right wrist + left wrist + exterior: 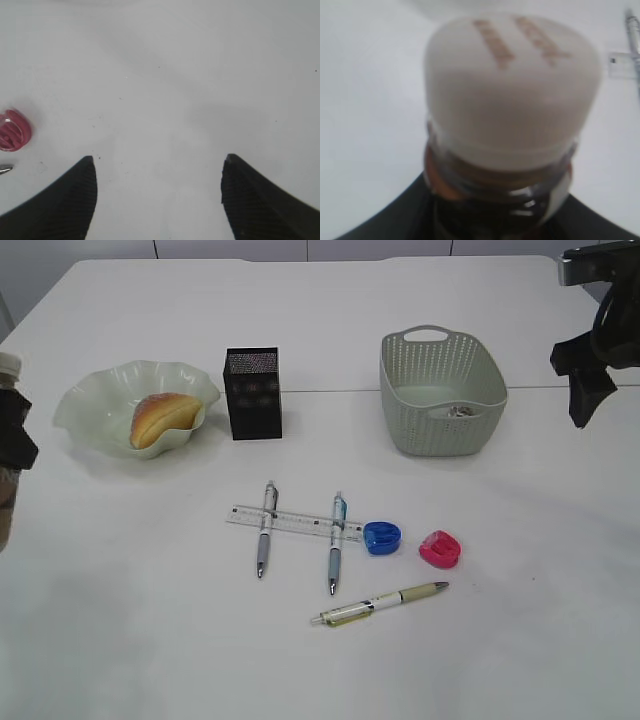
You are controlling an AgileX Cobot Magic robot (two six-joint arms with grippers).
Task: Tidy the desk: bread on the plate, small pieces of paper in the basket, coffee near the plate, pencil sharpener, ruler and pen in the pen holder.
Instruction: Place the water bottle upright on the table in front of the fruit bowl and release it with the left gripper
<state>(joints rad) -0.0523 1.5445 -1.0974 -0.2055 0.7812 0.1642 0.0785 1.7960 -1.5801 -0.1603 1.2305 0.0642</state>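
A coffee bottle (8, 490) with a white cap (512, 85) is held up off the table at the far left edge, and my left gripper (15, 438) is shut on its neck. The bread (160, 418) lies on the pale green plate (90, 395). To its right stands the black pen holder (252, 392). Small paper pieces (458, 411) lie in the grey-green basket (440, 390). Two pens (264, 528) (335, 540) lie across the clear ruler (295, 523); a third pen (380, 603) lies nearer. A blue sharpener (382, 537) and a pink sharpener (439, 549) (12, 131) sit beside them. My right gripper (583, 405) (157, 172) hangs open over bare table.
The white table (520, 620) runs to a back edge behind the basket. In the left wrist view a ruler end (621, 65) and a pen (634, 30) show at the right edge.
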